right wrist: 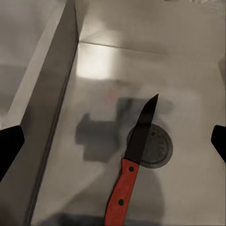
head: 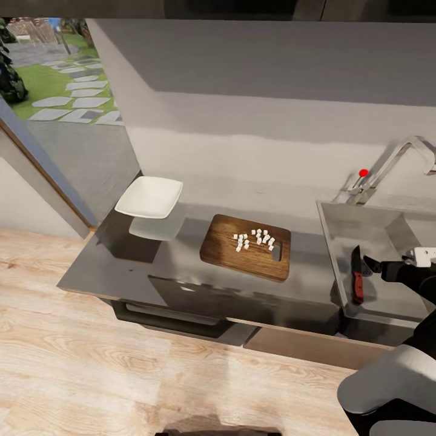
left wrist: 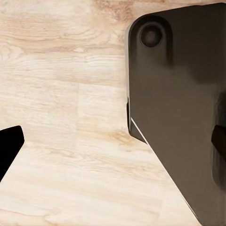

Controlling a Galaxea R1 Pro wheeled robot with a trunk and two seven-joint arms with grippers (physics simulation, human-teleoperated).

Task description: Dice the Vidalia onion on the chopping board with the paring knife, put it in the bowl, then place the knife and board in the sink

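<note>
Paring knife lies in the sink, blade across the drain. Right hand above it, spread wide, holding nothing. Diced onion sits on chopping board, left of sink; bowl farther left.

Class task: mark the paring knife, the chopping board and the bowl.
paring knife (right wrist: 123, 192), right wrist view, red handle.
chopping board (head: 227, 248), head view, bare wood.
bowl (head: 149, 198), head view, white inside.

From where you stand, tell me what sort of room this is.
Most likely a kitchen: a steel sink with a tall tap, a grey countertop carrying a chopping board of diced onion, and a paring knife lying in the basin.
</note>
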